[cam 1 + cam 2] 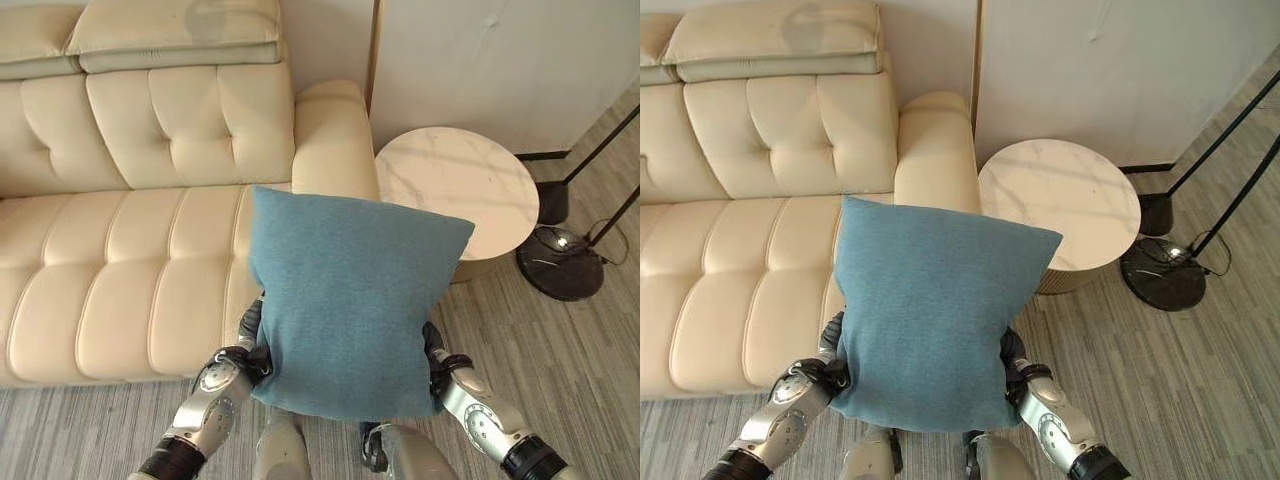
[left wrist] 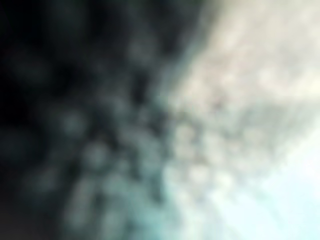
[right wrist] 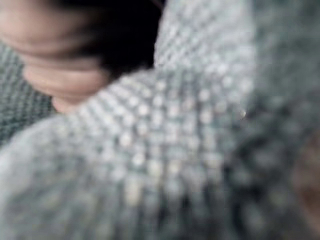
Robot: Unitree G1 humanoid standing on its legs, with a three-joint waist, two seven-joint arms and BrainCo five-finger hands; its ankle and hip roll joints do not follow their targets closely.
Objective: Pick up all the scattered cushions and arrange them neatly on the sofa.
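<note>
Filling the frame's centre, a square teal woven-fabric cushion (image 1: 350,305), likely soft and light, is pressed between left hand (image 1: 252,335) and right hand (image 1: 433,352); finger positions cannot be told.

You see a matt, woven blue cloth cushion (image 1: 350,305) before a smooth, tufted cream leather-look sofa (image 1: 120,270). Beside the sofa's arm, the round table (image 1: 460,180) has a marble-look top; the floor (image 1: 580,350) is grey wood-grain planks.
</note>
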